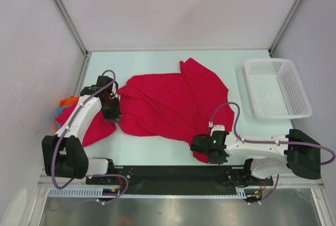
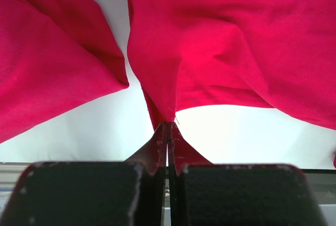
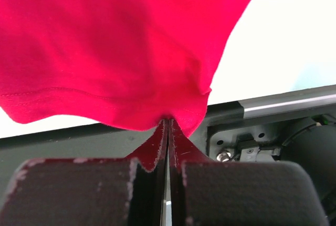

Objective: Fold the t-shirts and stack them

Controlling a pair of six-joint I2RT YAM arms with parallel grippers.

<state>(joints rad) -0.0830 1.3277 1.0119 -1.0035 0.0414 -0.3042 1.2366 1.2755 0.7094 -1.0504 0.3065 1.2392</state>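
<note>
A crimson t-shirt (image 1: 173, 105) lies spread and rumpled across the middle of the table. My left gripper (image 1: 112, 111) is shut on its left edge; in the left wrist view the cloth (image 2: 220, 42) runs down into a pinched point at the closed fingertips (image 2: 168, 123). My right gripper (image 1: 202, 150) is shut on the shirt's near right corner, where the hemmed edge (image 3: 105, 58) bunches at the closed tips (image 3: 168, 121). A second crimson t-shirt (image 1: 89, 126) lies at the left under the left arm, with small orange (image 1: 67, 101) and teal (image 1: 59, 111) garments behind it.
A white mesh basket (image 1: 277, 88) stands at the back right of the table. Grey walls enclose the table on three sides. The black rail with both arm bases (image 1: 173, 176) runs along the near edge.
</note>
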